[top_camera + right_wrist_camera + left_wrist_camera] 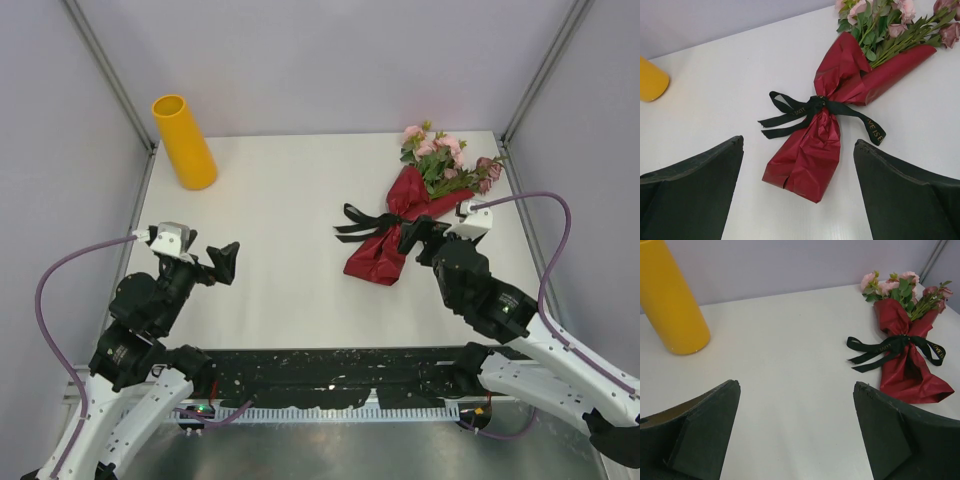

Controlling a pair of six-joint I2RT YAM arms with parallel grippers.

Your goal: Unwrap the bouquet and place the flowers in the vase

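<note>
At the near edge of the worktop [290, 190], the two arms are seen bolted side by side. The left gripper [222, 262] is held above the near-left part of the surface, its jaws spread wide and nothing between them; in its wrist view only bare white worktop is seen between the two dark fingers [710, 430]. The right gripper [420, 238] is likewise released, its jaws wide apart and empty, and it is held high above the worktop, short of the bouquet [400, 225]. The bouquet is not touched. In the right wrist view the wrapped bundle is seen lying between and beyond the fingers [700, 185].

The bouquet lies flat on the right half of the worktop, set diagonally, with the flared tail of the dark red wrapping paper [805, 160] pointing toward the near side. It is tied at the waist by a black ribbon [800, 110], whose loose ends trail to the left and right.

Farther back, the flowers [445, 160], pink and mauve with green leaves, project from the open end of the paper toward the far-right corner. At the far-left corner the yellow-orange vase [183, 140] stands upright, well apart from the bouquet.
</note>
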